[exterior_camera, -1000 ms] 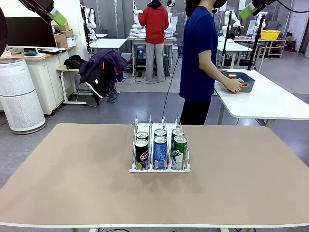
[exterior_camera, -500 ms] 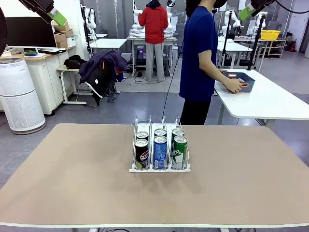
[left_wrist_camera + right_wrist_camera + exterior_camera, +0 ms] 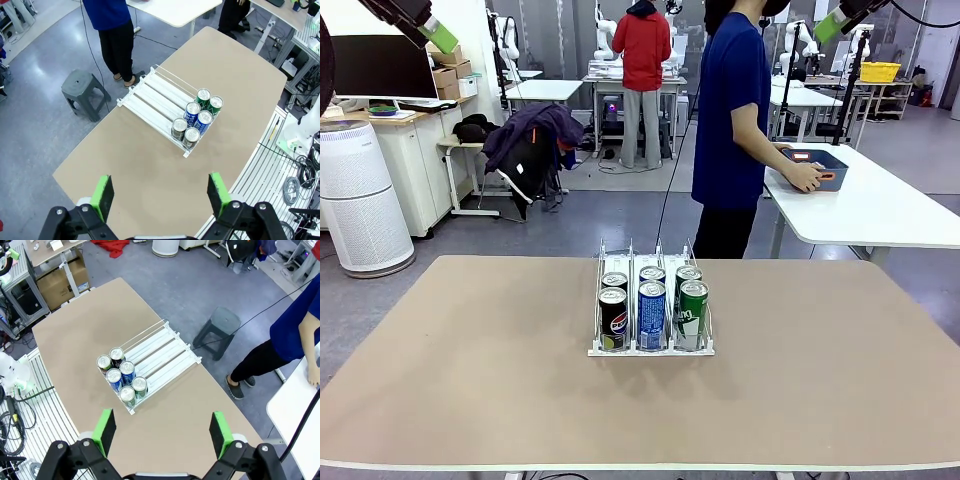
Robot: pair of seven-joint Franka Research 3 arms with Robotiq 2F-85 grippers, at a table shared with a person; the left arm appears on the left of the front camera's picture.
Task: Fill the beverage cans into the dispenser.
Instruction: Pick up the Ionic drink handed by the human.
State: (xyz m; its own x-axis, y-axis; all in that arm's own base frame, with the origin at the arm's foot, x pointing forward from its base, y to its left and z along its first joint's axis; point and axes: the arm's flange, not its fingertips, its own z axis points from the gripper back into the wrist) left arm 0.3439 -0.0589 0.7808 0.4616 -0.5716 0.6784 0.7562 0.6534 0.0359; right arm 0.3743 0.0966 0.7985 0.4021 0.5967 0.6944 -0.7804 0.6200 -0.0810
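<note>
So, the dispenser [image 3: 632, 264] is parked around the middle of the tan table [image 3: 470, 380], a bit closer to the far edge. Six cans [image 3: 197, 116] are loaded in it, two per lane, all upright and bunched at the end nearest the robot. In the front row, a black Pepsi can [image 3: 613, 319] is seen in the robot's left lane, a blue-and-white can [image 3: 651, 315] in the middle lane and a green can [image 3: 693, 315] in the right lane. A matching can is tucked right behind each one.

The left gripper [image 3: 160, 195] is held high above the table, looking down on the rack. Its jaws are spread wide and nothing is gripped between the green pads. Same deal with the right gripper [image 3: 162, 432]: up high, jaws wide apart, nothing held, well clear of the cans.

Beyond the far edge, a person [image 3: 730, 110] in a blue top is turned toward a white side table [image 3: 880, 210], with a hand laid on a dark blue tub [image 3: 817, 165] there. A grey stool [image 3: 85, 92] can be made out on the floor near the table's far side.
</note>
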